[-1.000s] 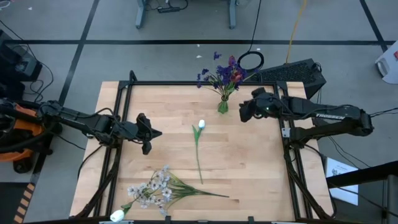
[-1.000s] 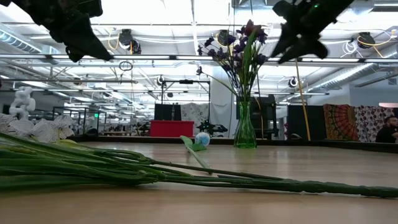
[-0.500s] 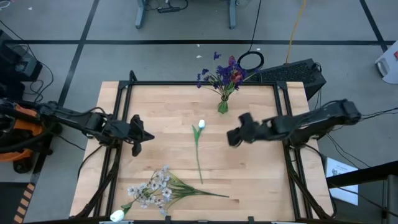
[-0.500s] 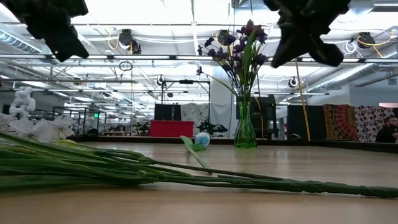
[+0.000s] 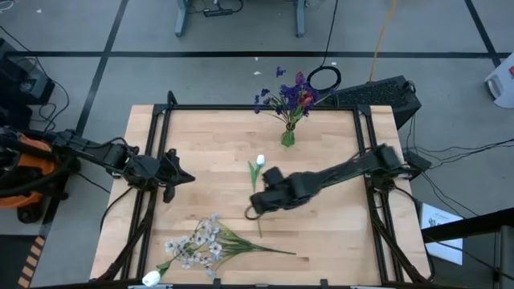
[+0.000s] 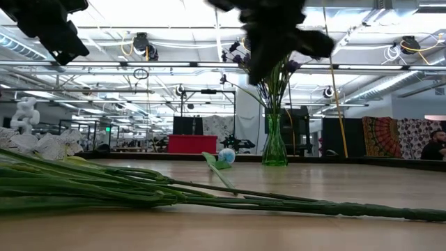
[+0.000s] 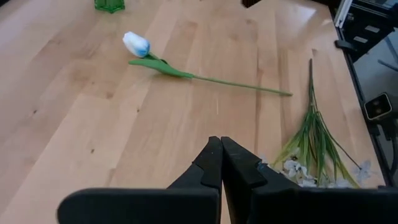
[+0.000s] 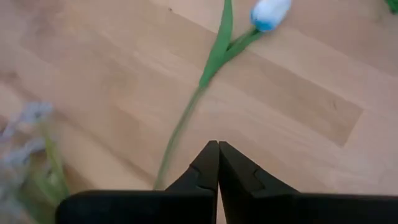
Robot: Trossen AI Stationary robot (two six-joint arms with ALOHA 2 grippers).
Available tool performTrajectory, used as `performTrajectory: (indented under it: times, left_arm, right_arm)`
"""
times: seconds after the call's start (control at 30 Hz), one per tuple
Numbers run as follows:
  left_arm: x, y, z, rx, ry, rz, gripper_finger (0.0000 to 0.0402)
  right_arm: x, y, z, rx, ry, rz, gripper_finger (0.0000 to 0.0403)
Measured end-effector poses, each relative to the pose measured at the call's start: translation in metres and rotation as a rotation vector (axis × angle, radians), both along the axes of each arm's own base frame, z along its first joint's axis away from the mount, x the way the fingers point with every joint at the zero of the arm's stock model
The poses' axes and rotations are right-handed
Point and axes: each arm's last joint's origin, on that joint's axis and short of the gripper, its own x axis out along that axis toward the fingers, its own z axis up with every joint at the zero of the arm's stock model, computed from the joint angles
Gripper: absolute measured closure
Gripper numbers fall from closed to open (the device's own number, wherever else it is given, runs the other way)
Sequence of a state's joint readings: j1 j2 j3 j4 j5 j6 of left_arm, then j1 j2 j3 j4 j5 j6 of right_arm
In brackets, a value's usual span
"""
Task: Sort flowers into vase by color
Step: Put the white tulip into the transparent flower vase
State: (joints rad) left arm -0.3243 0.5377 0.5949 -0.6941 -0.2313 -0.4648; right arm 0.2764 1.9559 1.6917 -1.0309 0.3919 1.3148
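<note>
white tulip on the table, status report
Right gripper shut, empty, above white tulip's thin green stem. Left gripper shut, waiting at table's left. Nothing in the way.

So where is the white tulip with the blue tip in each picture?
High view: white tulip at table middle, just beyond the right gripper.
Low view: small, far back, left of the green vase.
Left wrist view: upper left.
Right wrist view: top edge.
Shared landmark: its long green stem.

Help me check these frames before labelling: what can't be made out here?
- White tulip's stem, high view: middle hidden under the right claw.
- White spray, right wrist view: blurred, cut by the edge.
- Right claw, low view: dark blur against the vase.
- Vase flowers, high view: too small to count.
</note>
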Motion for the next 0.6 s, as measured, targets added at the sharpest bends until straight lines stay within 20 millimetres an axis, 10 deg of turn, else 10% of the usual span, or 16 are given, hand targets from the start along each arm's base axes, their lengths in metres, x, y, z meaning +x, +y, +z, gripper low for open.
performTrajectory:
  times: [0.3,0.6]
  left_arm:
    - [-0.002,-0.006,0.000,-0.062,0.011,-0.047,0.0395]
    - [-0.003,-0.013,-0.001,-0.098,0.029,-0.102,0.0395]
  right_arm:
    - [0.066,-0.024,-0.028,0.073,0.008,-0.071,0.0394]
    - [0.080,-0.038,-0.066,0.164,0.100,-0.100,0.0322]
